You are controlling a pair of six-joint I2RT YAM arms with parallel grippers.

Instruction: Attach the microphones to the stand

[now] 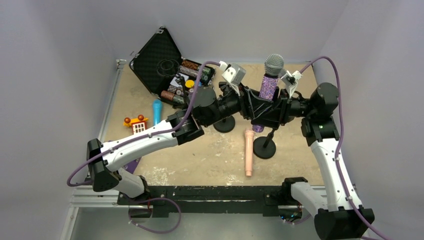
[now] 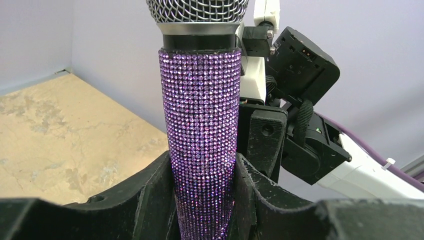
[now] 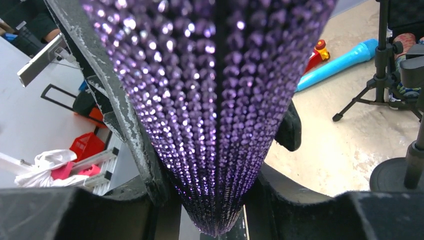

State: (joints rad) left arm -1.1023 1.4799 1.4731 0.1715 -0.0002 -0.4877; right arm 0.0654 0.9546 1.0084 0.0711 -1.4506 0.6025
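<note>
The peach microphone (image 1: 248,152) lies flat near centre, just beside a stand base (image 1: 264,148). Above, the left gripper (image 2: 202,172) and right gripper (image 3: 210,185) both clamp the purple microphone (image 1: 270,85) upright by its barrel: rigid, probably hefty, its studs giving grip. The blue microphone (image 1: 157,111) lies far left.

A sandy, mottled worktop (image 1: 210,160) sits between pale lilac-grey walls (image 1: 55,55). At its far left corner an open black case (image 1: 159,60) stands with its foam-lined lid tipped up and back. The tray holds a jumble of small items, among them a round yellow piece (image 1: 189,84) and dark patterned cylinders (image 1: 190,65). Nearer, by the left edge, a small orange-and-red toy (image 1: 137,123) with a white front rests on the worktop. A flat purple scrap (image 1: 131,165) lies at the near left. An aluminium rail (image 1: 95,200) runs along the near edge. The right wrist view shows a red box (image 3: 86,145) and crumpled white material (image 3: 47,162) off to one side.
</note>
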